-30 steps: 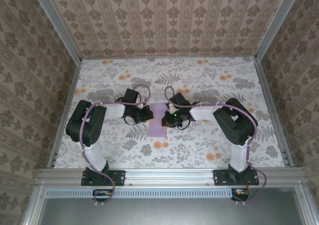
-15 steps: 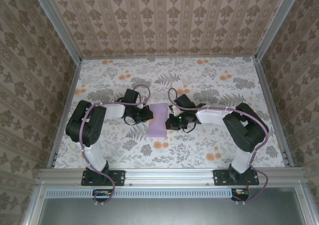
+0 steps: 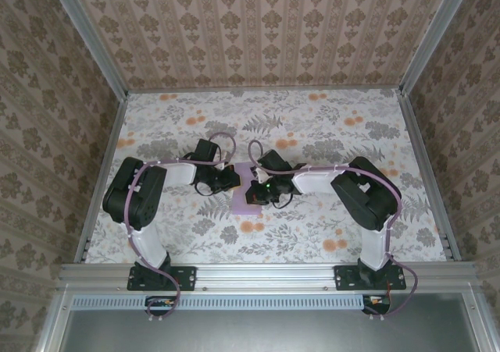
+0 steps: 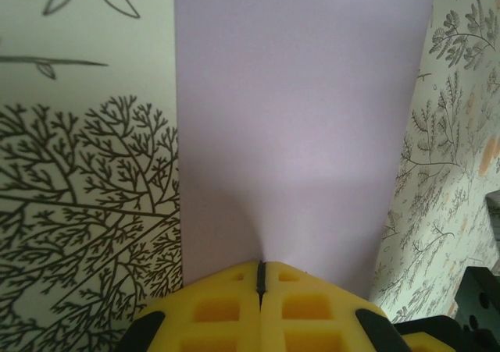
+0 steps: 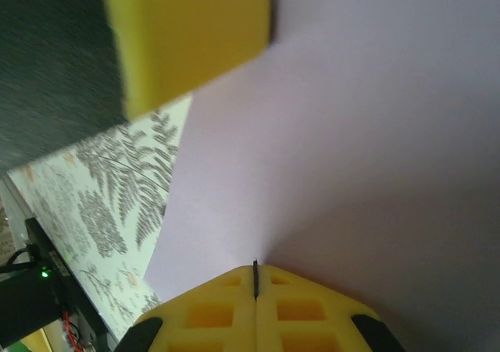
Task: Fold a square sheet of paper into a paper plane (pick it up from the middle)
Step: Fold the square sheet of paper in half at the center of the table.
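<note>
Within an enclosure of patterned walls (image 3: pixel 266 32), a floral table (image 3: pixel 328 133) is seen, and near its middle the square sheet of paper (image 4: pixel 297 133) lies between the two arms, showing as a lavender strip taller than it is wide in the overhead view. At its left edge the left gripper (image 4: pixel 260 278) is found with its jaws clenched, the yellow pads pressed flush together. A soft pucker in the paper runs up from their seam, so the edge is judged to be pinched there, though the very rim is hidden behind the pads. Over the sheet's face, in from the right edge, the right gripper (image 5: pixel 255 278) is likewise shut, and a similar shading fans out from its seam, but no pinch on the paper is judged there. The paper is thin and is held at the left edge alone while the right gripper moves over its face, so a tear or a stray crease could be caused if the arms were drawn apart or moved out of step. Should the left pinch be shallow, the edge could be slipped out and the sheet dropped askew on the table. If the sheet were swung over without its edges being matched, a crooked fold could be pressed in, and the wings of the plane would be spoiled.
</note>
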### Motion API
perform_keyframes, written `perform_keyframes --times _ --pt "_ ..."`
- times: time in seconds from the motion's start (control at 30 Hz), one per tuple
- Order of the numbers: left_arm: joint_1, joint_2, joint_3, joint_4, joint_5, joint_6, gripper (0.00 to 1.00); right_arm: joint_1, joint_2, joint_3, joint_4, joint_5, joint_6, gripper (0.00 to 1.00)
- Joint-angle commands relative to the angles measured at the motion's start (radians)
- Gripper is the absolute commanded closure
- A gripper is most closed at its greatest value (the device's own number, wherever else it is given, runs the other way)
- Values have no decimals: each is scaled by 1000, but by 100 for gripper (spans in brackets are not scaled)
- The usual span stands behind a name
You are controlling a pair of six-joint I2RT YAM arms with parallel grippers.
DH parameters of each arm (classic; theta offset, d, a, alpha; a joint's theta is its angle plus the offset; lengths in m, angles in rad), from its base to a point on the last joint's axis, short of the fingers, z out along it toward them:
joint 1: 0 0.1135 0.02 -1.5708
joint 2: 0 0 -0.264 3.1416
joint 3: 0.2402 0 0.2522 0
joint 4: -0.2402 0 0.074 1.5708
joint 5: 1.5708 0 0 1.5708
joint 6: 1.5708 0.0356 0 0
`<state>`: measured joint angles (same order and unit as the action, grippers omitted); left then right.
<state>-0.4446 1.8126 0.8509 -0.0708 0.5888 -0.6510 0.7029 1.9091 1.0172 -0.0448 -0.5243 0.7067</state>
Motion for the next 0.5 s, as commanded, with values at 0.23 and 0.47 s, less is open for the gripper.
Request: perform_keyframes --times 0.23,0.47 --pt "-6 124 -101 -229 -280 -12 100 -29 -113 -216 -61 -1 -76 100" --pt "-6 114 -101 -220 -266 -11 100 -72 -225 -299 -57 7 -61 100"
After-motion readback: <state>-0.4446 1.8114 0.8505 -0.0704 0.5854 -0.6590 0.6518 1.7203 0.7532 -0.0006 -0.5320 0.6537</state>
